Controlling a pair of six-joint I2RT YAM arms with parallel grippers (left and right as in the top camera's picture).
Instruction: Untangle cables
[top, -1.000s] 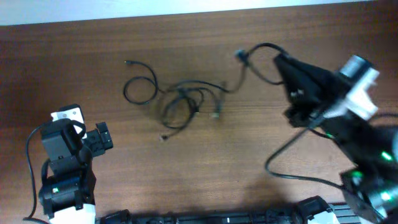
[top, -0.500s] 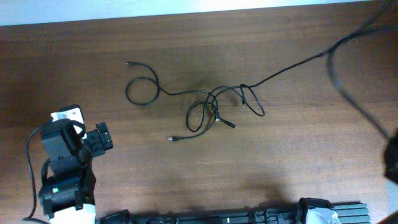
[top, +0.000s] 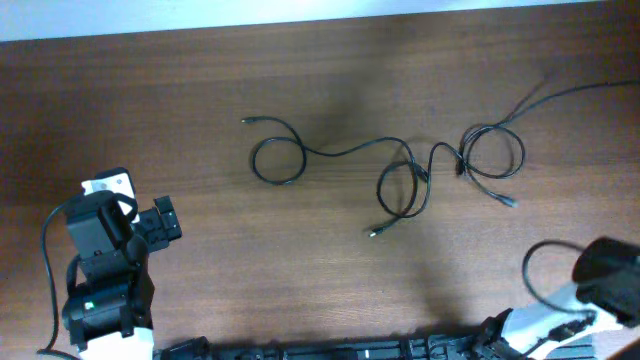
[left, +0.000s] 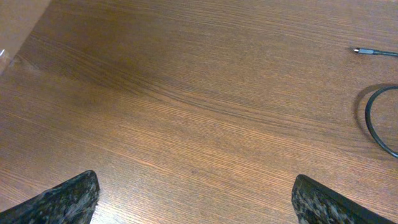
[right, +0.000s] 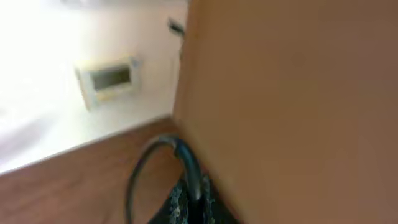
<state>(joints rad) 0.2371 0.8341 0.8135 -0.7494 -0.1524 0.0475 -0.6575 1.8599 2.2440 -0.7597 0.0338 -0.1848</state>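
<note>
Thin black cables lie across the table's middle in the overhead view: a left loop (top: 275, 160), a crossed middle loop (top: 400, 188) and a right loop (top: 492, 150), with one strand (top: 580, 92) running off the right edge. My left gripper (top: 165, 222) is open and empty at the front left, far from them; in its wrist view (left: 199, 193) a cable loop (left: 373, 118) and a plug (left: 367, 52) show at the right. My right arm (top: 605, 270) is at the front right edge. The blurred right wrist view shows its gripper (right: 193, 199) shut on a black cable (right: 186, 158).
The wooden table (top: 200, 80) has a pale wall strip along its far edge. The left arm's base (top: 100, 290) stands at the front left. The right arm's own cable loops (top: 535, 275) beside it. A white wall with a small box (right: 112, 78) shows in the right wrist view.
The cable bundle has been dragged right and has spread into three looser loops. The right arm swung from the far right down to the front right edge. The left arm has not moved.
</note>
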